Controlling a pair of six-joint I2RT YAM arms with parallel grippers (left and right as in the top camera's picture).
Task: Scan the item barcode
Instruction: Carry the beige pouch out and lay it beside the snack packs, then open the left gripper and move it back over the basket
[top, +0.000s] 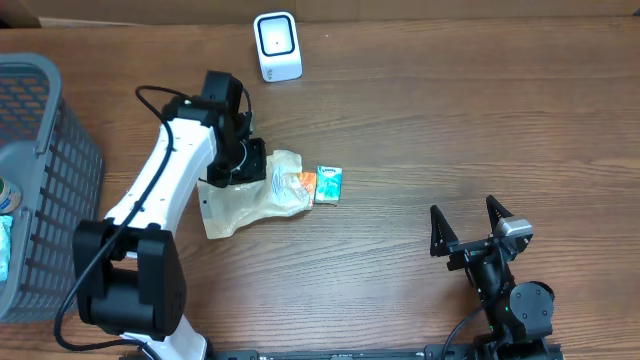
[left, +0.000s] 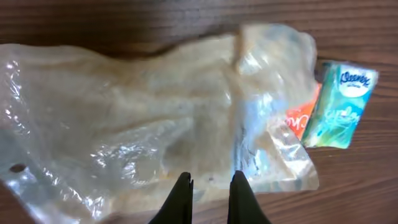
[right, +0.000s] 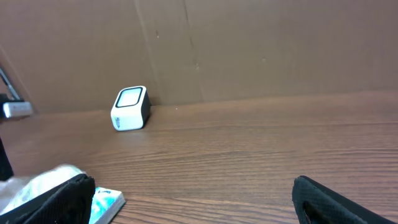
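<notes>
A crumpled clear plastic bag (top: 250, 195) lies on the table in the overhead view, with an orange packet (top: 304, 184) and a teal Kleenex tissue pack (top: 329, 185) at its right end. My left gripper (top: 245, 165) is above the bag's upper edge. In the left wrist view its narrow fingertips (left: 211, 180) are shut above the bag's (left: 155, 118) near edge, and the tissue pack (left: 339, 102) lies to the right. The white barcode scanner (top: 277, 46) stands at the back. My right gripper (top: 468, 225) hovers open at the front right, holding nothing.
A grey mesh basket (top: 40, 180) stands at the left edge of the table. From the right wrist view the scanner (right: 130, 108) stands against a cardboard wall (right: 249, 50), with the tissue pack (right: 106, 202) by the left finger.
</notes>
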